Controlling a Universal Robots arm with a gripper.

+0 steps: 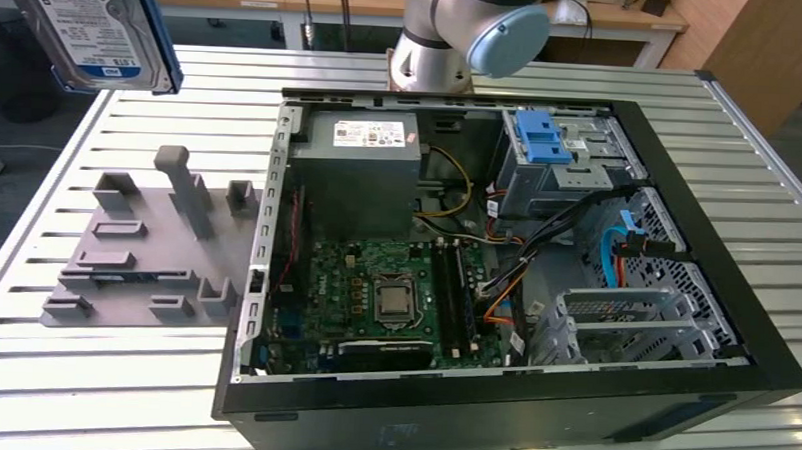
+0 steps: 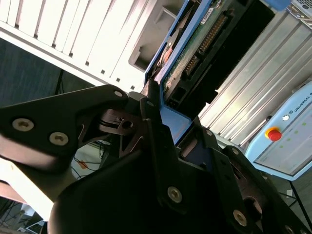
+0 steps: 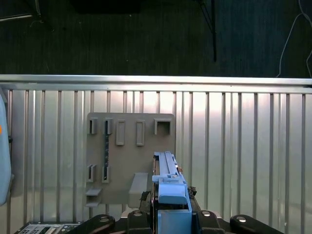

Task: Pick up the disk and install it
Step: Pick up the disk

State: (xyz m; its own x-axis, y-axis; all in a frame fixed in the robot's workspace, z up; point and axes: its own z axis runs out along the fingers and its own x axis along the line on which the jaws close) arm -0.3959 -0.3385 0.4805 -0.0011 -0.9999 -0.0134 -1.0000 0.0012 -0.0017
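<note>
The gripper is squeezing the disk between its jaws, holding it up in the air over the grey tray beside the open computer case.

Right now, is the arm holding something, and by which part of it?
Yes, the disk: the fingers clamp it at one blue-railed end, as both wrist views show.

Open air around claw and gripped disk. Below claw: grey fixture plate, upright posts sticking up. Past fixture, open computer case: raised walls, cable tangle crowding drive cage. Bare counter slats elsewhere.
</note>
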